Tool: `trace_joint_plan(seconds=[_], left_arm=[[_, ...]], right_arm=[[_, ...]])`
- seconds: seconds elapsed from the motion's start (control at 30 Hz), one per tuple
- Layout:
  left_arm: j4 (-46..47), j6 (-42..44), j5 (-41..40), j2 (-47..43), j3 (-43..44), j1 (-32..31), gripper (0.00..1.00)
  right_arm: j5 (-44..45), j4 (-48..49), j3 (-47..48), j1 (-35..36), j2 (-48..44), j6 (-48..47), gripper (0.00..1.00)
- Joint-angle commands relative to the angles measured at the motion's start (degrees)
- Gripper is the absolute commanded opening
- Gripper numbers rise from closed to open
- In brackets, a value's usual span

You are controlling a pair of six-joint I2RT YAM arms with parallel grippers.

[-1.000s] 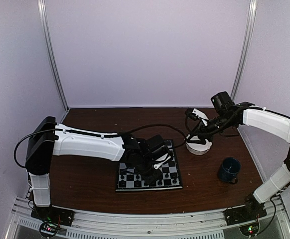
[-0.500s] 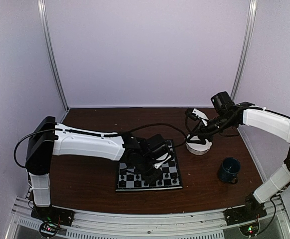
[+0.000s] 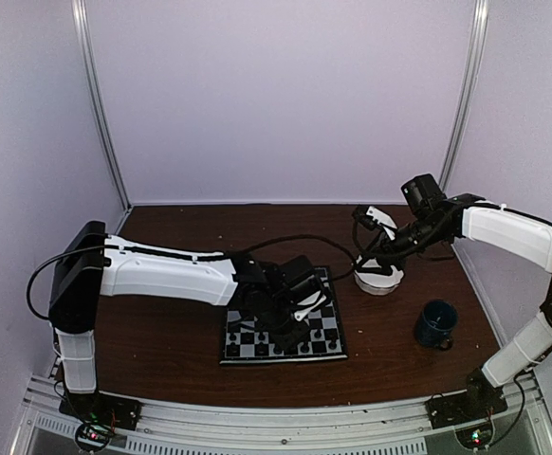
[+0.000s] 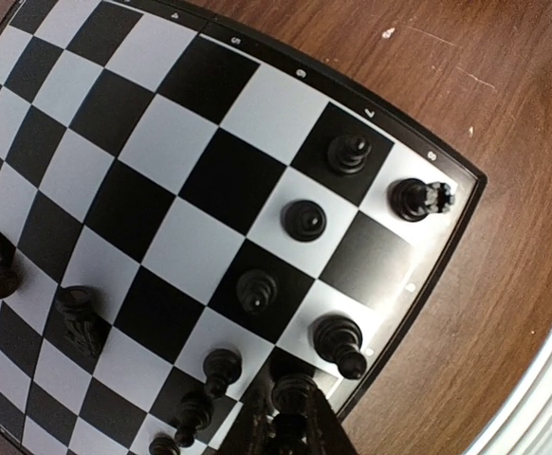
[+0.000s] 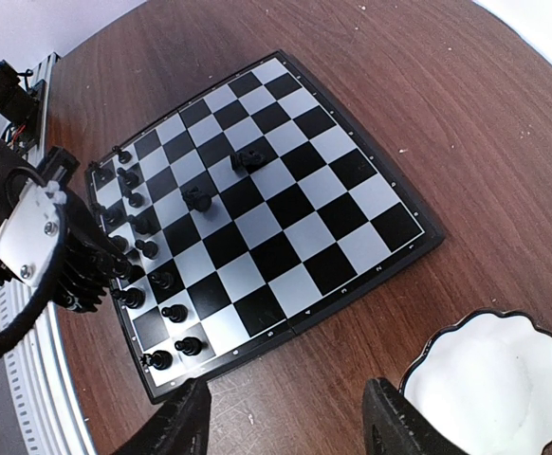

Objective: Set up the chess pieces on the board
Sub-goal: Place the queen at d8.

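Toward 6 o'clock on the brown table (image 3: 162, 332), the board (image 3: 328, 343) lies flat with its near edge facing the arm bases. The left gripper (image 4: 290, 422) hangs low over the board's near half, with the white left arm (image 3: 162, 275) reaching in from 9 o'clock. In the left wrist view its dark fingertips close to a narrow gap at the 6 o'clock edge of the picture, above a square in the board's outer row. A dark shape sits right at the tips, and I cannot tell whether it is a gripped piece.

Most of the chess pieces (image 4: 303, 220) stand upright in the two rows along one edge of the board, each on its own square. That edge lies at 9 o'clock in the right wrist view. Two more pieces sit apart from those rows, toward the middle of the board, and seem to lie on their sides.

The right gripper (image 5: 290, 427) hovers above the table between the board and the white scalloped bowl (image 5: 489, 379). Its two fingers are spread wide with nothing between them. The bowl stands at 2 o'clock from the board, near it but not touching. A dark blue mug (image 3: 436, 322) stands at 3 o'clock from the board, well apart.
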Motion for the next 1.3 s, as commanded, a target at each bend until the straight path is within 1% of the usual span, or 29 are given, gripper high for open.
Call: trace_joint_plan(seconds=[0.0,0.47,0.6,0.77,0.87,1.1,1.17,1.27], left_arm=[[-0.37,0.55,0.02,0.18,0.80,0.13,0.16],[-0.79,0.28,0.50,1.12,0.81,0.14,0.17],[-1.04,0.11,0.45,1.32,0.96,0.13,0.22],[-1.80,0.11,0.54,0.66,1.76,0.13,0.24],[-2.72,0.26,0.41,-0.91,2.77,0.20,0.27],[-3.02,1.42,-3.01,-9.34,5.16,0.30,0.35],[-2.39,0.41,-3.31,-11.03,5.00,1.44,0.36],[-0.54,-3.33,-1.30,-12.02,2.51,5.13,0.36]], right_arm=[[-0.44,0.16,0.47,-0.12,0.28,-0.53,0.57],[-0.37,0.11,0.43,-0.07,0.20,-0.64,0.57],[-0.45,0.05,0.55,-0.12,0.29,-0.70,0.58],[-0.45,0.05,0.56,-0.12,0.14,-0.66,0.58],[-0.45,-0.18,0.73,-0.12,0.11,-0.61,0.57],[-0.71,-0.37,0.99,-0.12,0.24,-0.62,0.58],[-0.88,-0.57,1.28,-0.12,0.65,-0.81,0.57],[-0.96,-0.99,2.01,-0.11,1.62,-0.73,0.58]])
